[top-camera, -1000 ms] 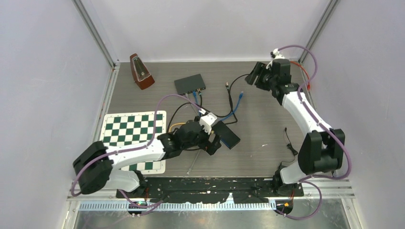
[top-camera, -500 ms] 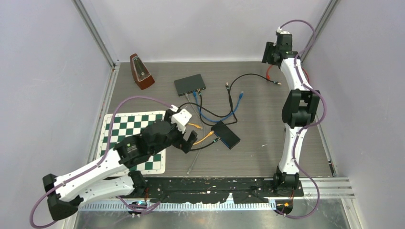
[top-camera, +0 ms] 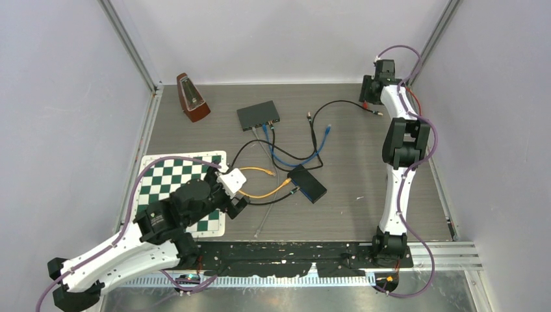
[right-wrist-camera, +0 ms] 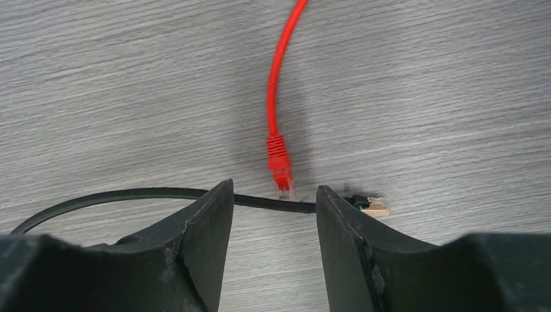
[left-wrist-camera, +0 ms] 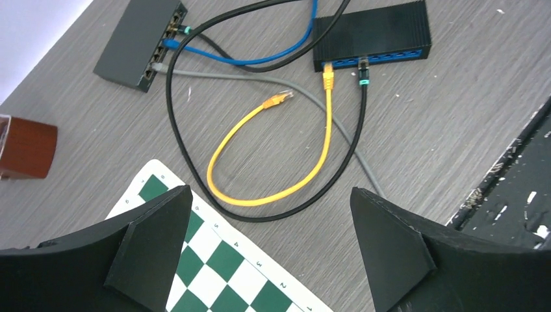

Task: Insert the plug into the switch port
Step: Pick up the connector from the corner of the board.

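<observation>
Evidently, the right gripper (right-wrist-camera: 273,190) stood low over the table (right-wrist-camera: 422,78) at the 1 o'clock corner of the overhead view because the loose cable ends lay there, well apart from both switches. Its jaws were parted to a moderate gap and pinched nothing. They straddled the black cable (right-wrist-camera: 97,198), which crossed the gap from 9 o'clock to 3 o'clock and ended in a clear-tipped plug (right-wrist-camera: 371,207) just outside the 3 o'clock finger. The red plug (right-wrist-camera: 279,162) lay flat at 12 o'clock of the gap, its tip pointing toward 6 o'clock and reaching the line of the fingertips. Whether it touched the black cable could not be told. This alignment suggested that the red plug was the item to be taken.

The left gripper (left-wrist-camera: 269,195) hung over the edge of the chessboard (left-wrist-camera: 214,273), jaws spread wide and empty, probably to keep clear of the work area. From it, the blue-faced switch (left-wrist-camera: 370,32) lay at 1 o'clock with a yellow cable (left-wrist-camera: 260,198) seated in it, and the dark switch (left-wrist-camera: 140,42) lay at 11 o'clock. In the overhead view both switches lay between 7 and 9 o'clock of the right gripper, so a carry across the table would be required before insertion.
</observation>
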Controlling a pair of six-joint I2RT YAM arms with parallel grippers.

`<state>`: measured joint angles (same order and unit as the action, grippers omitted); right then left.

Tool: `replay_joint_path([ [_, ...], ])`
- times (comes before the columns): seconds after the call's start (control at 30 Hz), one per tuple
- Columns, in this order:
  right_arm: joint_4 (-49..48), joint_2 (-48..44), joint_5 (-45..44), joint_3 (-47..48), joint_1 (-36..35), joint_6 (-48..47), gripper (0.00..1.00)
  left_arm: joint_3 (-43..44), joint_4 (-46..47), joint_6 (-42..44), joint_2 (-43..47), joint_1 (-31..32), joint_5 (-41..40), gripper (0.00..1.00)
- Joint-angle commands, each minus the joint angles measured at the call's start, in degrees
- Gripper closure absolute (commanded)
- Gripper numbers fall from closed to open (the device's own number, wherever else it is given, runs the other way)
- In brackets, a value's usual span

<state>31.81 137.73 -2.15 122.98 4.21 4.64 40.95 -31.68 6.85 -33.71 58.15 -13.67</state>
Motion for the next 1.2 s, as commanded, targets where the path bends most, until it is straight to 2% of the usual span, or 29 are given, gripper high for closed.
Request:
replay_joint_path([
  [0.0,-2.0,2.0,-0.8,0.4,0.4,-0.9,0.44,-3.5,5.0,1.8,4.2,0.0,-4.3,0.06],
  [0.13,-1.3,4.4,0.1,2.7,0.7,-0.6,0.45,-6.1,8.4,3.5,7.9,0.0,-3.6,0.06],
  [0.37,1.8,6.2,-0.1,5.6,0.8,-0.2,0.52,-7.2,9.2,5.3,9.2,0.0,-7.9,0.07],
  [0.4,1.9,6.3,-0.2,5.7,0.8,-0.1,0.54,-7.2,9.4,5.3,9.2,0.0,-8.0,0.07],
  [0.47,2.1,6.1,-0.4,5.2,0.8,-0.3,0.67,-7.5,9.7,5.3,9.0,0.0,-8.3,0.08],
  [0.63,0.8,4.5,-0.1,4.8,0.7,-1.6,0.86,-7.5,9.2,4.8,9.1,0.0,-8.8,0.1],
  [0.67,0.4,3.3,-0.1,4.7,0.7,-2.1,0.91,-7.6,9.3,4.8,9.1,0.0,-8.8,0.1],
  [0.73,-0.6,0.6,-0.2,4.5,0.7,-3.2,0.94,-7.8,9.4,4.7,9.0,0.0,-8.7,0.1],
  [1.0,-6.8,-15.9,-0.6,-2.5,0.6,-6.0,0.95,-7.4,8.8,5.2,7.4,0.0,-5.3,0.09],
  [1.07,-7.4,-19.7,-0.5,-3.7,0.6,-6.6,0.95,-8.2,10.2,3.8,7.5,0.0,-6.4,0.08],
  [1.17,-6.9,-25.8,2.1,-4.9,0.5,-7.2,0.95,-9.8,14.2,1.0,6.5,0.0,-13.4,0.02],
])
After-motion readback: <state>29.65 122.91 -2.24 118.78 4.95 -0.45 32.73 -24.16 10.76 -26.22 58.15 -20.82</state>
